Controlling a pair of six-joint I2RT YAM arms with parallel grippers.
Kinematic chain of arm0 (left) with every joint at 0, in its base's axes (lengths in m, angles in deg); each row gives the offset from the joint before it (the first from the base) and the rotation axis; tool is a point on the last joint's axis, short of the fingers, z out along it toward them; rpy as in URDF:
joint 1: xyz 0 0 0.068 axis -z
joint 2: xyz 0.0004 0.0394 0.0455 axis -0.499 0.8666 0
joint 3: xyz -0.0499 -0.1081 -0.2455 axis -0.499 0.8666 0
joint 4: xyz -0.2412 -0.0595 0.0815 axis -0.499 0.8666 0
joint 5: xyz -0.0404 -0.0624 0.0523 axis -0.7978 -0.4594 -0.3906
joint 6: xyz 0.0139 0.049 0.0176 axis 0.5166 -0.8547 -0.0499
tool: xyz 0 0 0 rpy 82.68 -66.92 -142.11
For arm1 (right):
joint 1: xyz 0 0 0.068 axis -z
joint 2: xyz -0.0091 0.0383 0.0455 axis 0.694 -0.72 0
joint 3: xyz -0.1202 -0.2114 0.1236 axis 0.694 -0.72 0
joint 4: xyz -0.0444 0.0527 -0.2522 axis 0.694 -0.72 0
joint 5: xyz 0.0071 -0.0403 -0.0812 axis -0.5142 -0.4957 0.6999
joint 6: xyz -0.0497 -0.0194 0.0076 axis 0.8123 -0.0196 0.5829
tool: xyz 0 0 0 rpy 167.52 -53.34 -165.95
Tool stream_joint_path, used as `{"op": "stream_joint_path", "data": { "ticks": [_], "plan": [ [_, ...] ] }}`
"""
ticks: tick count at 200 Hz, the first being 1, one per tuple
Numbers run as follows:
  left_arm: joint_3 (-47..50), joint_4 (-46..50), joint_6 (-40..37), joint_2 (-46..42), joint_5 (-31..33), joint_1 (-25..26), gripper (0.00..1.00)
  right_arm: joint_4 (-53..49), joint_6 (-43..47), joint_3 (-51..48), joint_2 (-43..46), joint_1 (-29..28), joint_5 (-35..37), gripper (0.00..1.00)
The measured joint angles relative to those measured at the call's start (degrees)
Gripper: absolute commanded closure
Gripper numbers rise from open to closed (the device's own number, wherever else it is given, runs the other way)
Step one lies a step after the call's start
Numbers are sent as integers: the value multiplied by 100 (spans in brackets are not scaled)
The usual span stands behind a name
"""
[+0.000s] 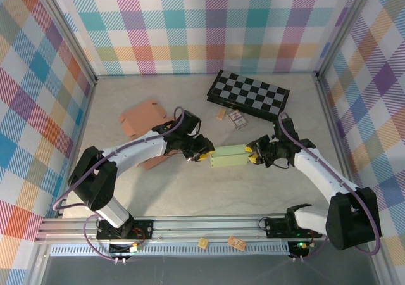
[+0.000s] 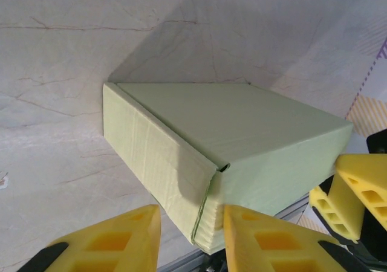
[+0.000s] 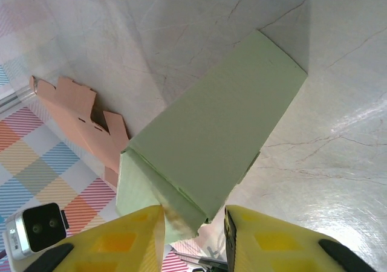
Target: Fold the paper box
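The paper box [image 1: 229,156] is pale green and folded into a closed block. It lies mid-table between my two grippers. My left gripper [image 1: 201,151] is at its left end. In the left wrist view a corner of the box [image 2: 230,139] sits between the jaws of that gripper [image 2: 192,214]: the right finger [image 2: 266,242] touches it and the left finger stands apart. My right gripper [image 1: 253,154] is at the right end. In the right wrist view the box [image 3: 217,133] pokes between that gripper's [image 3: 193,214] jaws, against the left finger [image 3: 121,242], with a gap to the other.
A flat pink cardboard blank [image 1: 144,117] lies behind the left arm. A folded chessboard [image 1: 249,94] sits at the back, with a small card pack [image 1: 237,118] in front of it. The patterned walls close in three sides. Two small pieces [image 1: 235,241] rest on the near rail.
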Motion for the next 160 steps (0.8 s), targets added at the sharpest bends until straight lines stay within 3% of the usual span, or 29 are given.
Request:
{"op": "stream_joint_path", "data": {
  "ticks": [60, 160],
  "plan": [
    [44, -72, -46, 15, -70, 0, 74, -192, 151, 79, -55, -2, 2, 71],
    [96, -181, -177, 17, -105, 0, 78, -1075, 577, 800, -267, 0, 153, 50]
  ]
}}
